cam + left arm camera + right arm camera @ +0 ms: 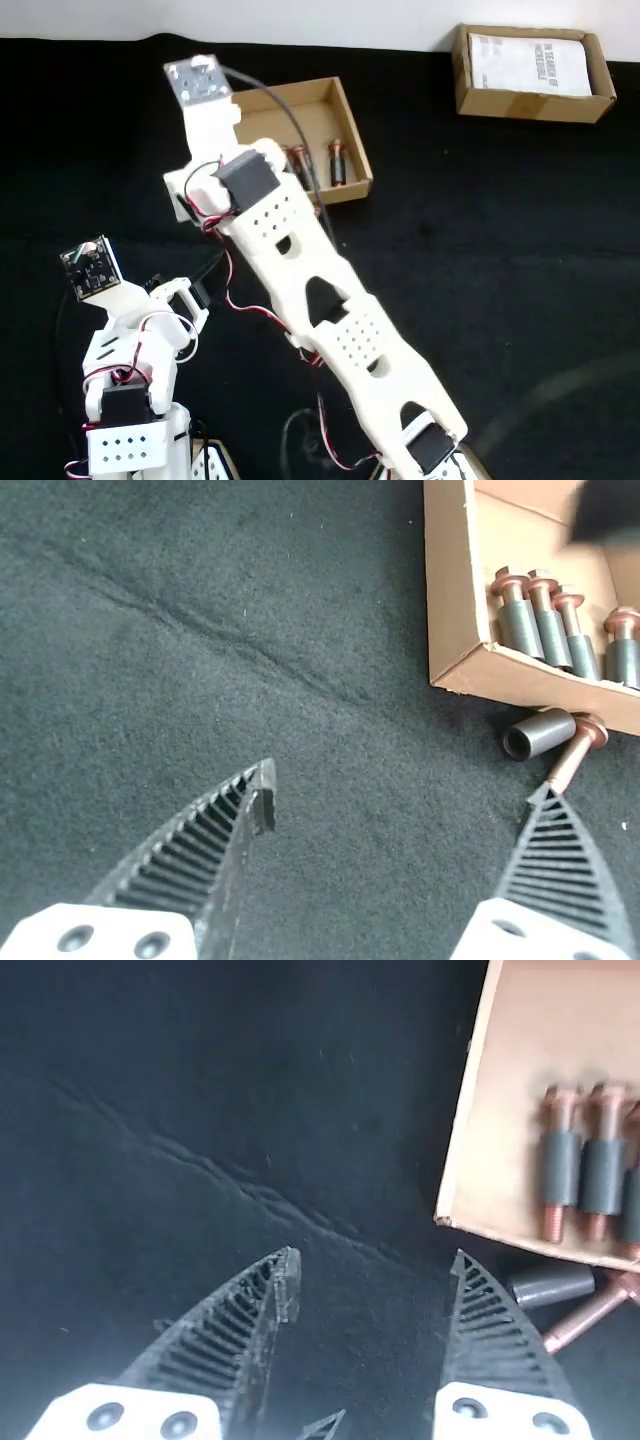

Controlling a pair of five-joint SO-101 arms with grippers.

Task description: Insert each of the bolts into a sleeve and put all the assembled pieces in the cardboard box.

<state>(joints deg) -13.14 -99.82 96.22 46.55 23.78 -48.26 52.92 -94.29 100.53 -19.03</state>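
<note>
High view: assembled pieces (337, 162) are seen inside the cardboard box (305, 118). The desk (520, 260) is covered in black cloth. A second box (530, 105) is set well apart, and the far edge is bordered by a pale strip (300, 15).

Left wrist view: the left gripper (405, 788) is held with fingers apart, empty. One loose sleeve (538, 734) and one loose bolt (575, 752) are found just outside the box wall.

Right wrist view: the right gripper (376, 1260) is held with fingers likewise apart, empty. The task is judged nearly complete: this pair is yet to be joined and boxed.
</note>
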